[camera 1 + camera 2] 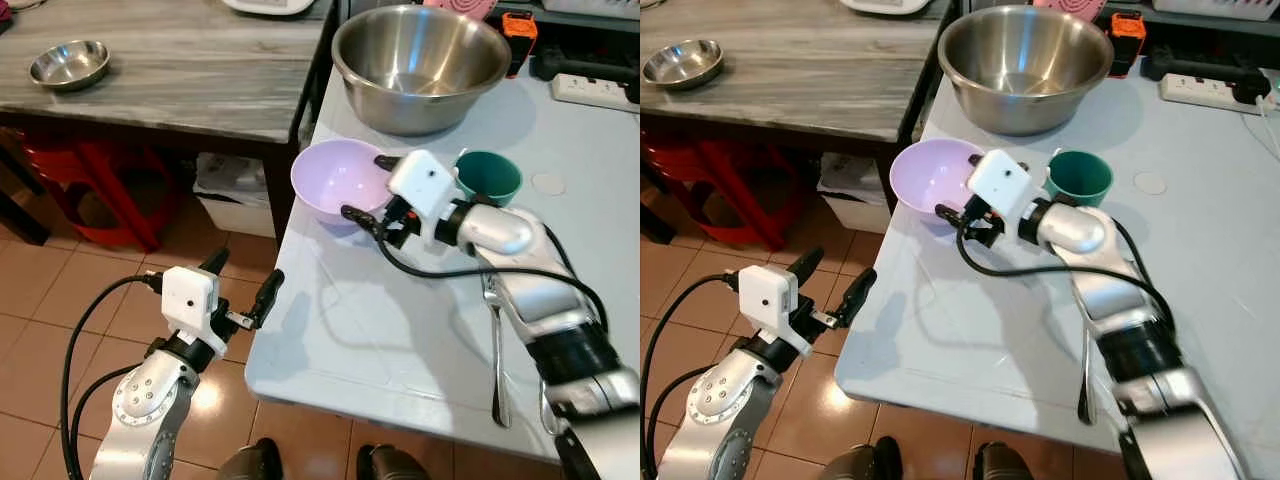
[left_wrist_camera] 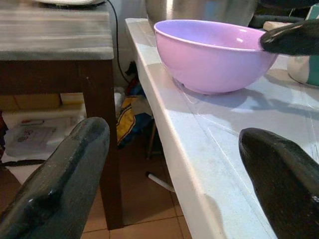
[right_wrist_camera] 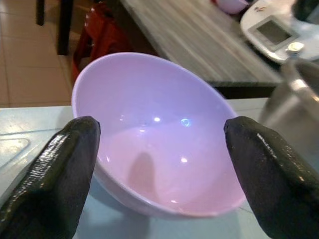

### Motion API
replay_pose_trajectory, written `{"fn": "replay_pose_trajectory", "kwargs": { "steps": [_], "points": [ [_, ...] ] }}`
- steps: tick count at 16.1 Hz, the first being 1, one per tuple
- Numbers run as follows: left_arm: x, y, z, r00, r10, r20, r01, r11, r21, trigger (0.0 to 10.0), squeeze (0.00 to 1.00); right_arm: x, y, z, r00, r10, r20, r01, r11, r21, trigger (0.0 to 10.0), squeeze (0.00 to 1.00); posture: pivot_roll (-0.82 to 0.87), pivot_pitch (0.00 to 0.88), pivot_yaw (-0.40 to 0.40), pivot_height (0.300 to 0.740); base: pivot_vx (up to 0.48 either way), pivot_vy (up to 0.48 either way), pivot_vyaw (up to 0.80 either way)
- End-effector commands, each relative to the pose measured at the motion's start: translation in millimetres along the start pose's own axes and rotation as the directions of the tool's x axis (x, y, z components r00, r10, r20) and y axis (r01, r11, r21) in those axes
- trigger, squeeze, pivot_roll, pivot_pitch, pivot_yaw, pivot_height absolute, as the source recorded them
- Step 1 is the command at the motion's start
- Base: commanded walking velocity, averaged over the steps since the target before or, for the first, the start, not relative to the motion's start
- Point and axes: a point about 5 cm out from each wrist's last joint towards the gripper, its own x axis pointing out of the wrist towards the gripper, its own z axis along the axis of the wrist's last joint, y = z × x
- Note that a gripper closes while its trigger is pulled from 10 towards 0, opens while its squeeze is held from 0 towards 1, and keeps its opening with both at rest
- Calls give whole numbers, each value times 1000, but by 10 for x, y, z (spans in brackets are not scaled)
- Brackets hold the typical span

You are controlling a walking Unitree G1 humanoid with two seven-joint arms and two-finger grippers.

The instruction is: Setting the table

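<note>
Right gripper [image 1: 366, 188], fingers spread, flanks the lavender bowl [image 1: 335, 178]. Bowl sits at the worktop [image 1: 400, 330] edge: a push could drop it. Left gripper [image 1: 243, 280], fingers apart, idles.

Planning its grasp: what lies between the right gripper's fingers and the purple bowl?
Nothing. In the right wrist view, the right gripper has its open fingers either side of the purple bowl, with no object between.

Pale grey worktop [image 1: 380, 330] carries lilac bowl [image 1: 335, 175] near left edge, green cup [image 1: 490, 175] to its right, large steel mixing bowl [image 1: 420, 65] behind both. Fork [image 1: 497, 350] lies near front right. White power strip [image 1: 592, 92] at back right. Adjacent wood-grain worktop [image 1: 190, 70] holds small steel bowl [image 1: 68, 63].
</note>
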Motion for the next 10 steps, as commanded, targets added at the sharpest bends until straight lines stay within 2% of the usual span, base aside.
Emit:
{"fn": "replay_pose_trajectory", "kwargs": {
  "steps": [1,3,6,10],
  "points": [
    [-18,-32,-3,1000,-6,-10,6,1000,-5,10000,0,77,37,-31,999,48,-13,-48,999,-6,10000,0,-128,257,4,740,0,0,0],
    [-24,-36,14,1000,0,-6,0,1000,-7,10000,0,154,64,-22,997,76,-8,-76,997,3,10000,0,-115,262,-1,740,0,0,0],
    [-29,-16,46,1000,18,3,-18,1000,-7,10000,0,295,114,118,991,129,48,-127,991,-48,10000,0,-113,267,-5,740,0,0,0],
    [8,-21,56,1000,24,10,-24,1000,-11,10000,0,280,30,187,992,101,76,-94,992,-89,10000,0,-119,259,-3,740,0,0,0]
  ]
}}
